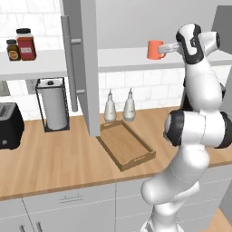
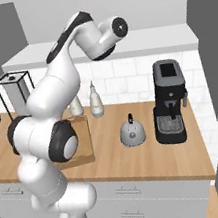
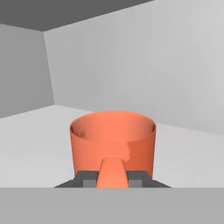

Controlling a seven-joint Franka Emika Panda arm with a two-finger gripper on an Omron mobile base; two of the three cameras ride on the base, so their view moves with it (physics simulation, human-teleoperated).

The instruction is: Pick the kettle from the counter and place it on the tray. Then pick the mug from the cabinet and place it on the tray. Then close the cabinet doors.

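Observation:
The orange-red mug (image 1: 155, 50) stands on the white shelf (image 1: 122, 58) inside the grey cabinet. In the hand view the mug (image 3: 113, 140) is close up, its loop handle facing me. My gripper (image 3: 113, 179) has both fingertips pressed against the sides of that handle. From the left base view the gripper (image 1: 167, 47) reaches in from the mug's right. The silver-grey kettle (image 2: 132, 132) sits on the wood counter (image 2: 140, 161) beside the coffee machine. The brown tray (image 1: 124, 142) lies bare on the counter. The left cabinet door (image 1: 86, 68) hangs open.
Two slim white bottles (image 1: 110, 108) (image 1: 129, 106) stand behind the tray. A paper-towel holder (image 1: 54, 106) and black toaster (image 1: 9, 124) sit to the left, jars (image 1: 26, 44) on the shelf above. A black coffee machine (image 2: 171, 102) stands right of the kettle, with the other open door (image 2: 217, 61) beyond.

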